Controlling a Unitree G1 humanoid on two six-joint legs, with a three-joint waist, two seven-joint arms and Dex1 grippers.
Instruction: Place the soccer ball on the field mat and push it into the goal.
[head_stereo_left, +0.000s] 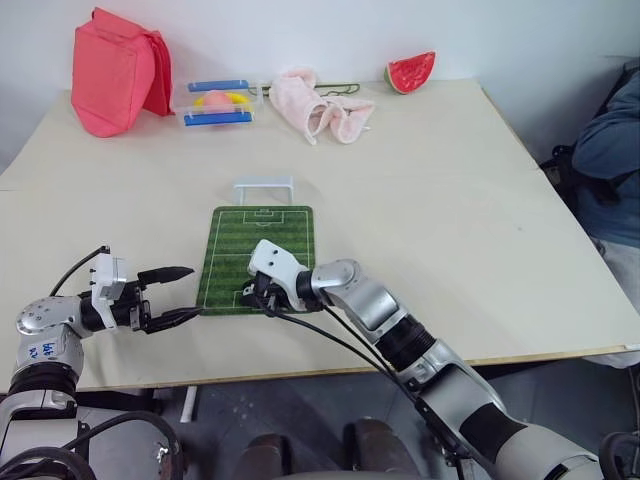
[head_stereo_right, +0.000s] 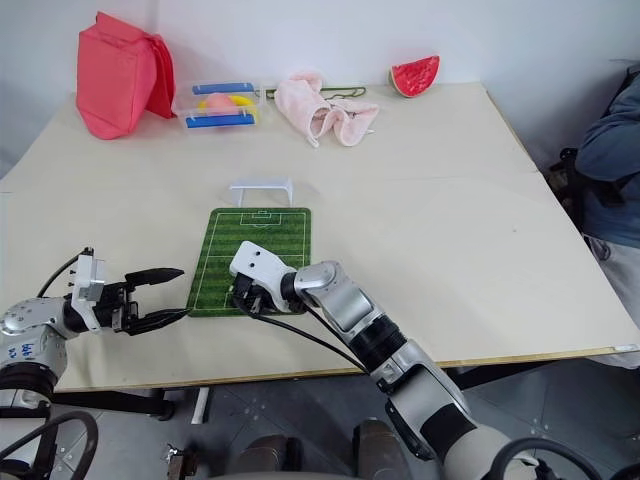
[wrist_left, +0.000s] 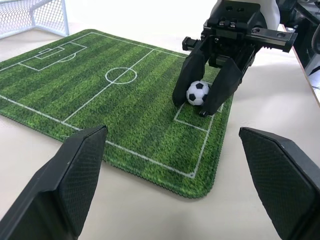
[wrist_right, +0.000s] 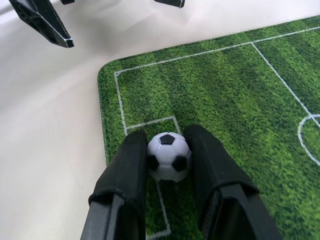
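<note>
While my right fingers clamp the soccer ball between them, the ball sits low against the field mat, at that mat's near end, by the small white-lined box at that end and close to the mat's near left corner. Both of these fingers touch the ball, one on each side, and their tips reach down to the grass surface.

Just off the mat's near left edge, over the bare desk, my left fingers are spread wide with nothing between them; they point across toward the mat and the ball but stay clear of both.

The mat lies flat on the desk with its long side running away from me, its centre circle past the ball. Beyond the mat's far short edge stands the goal, a low white frame, just off the mat and facing it.

Farther back from the mat, along the desk's far edge, a red bag sits to the far left, then a clear box with blue handles, a crumpled pink cloth, and a watermelon slice to the far right. A person's blue sleeve shows past the desk's right side.
</note>
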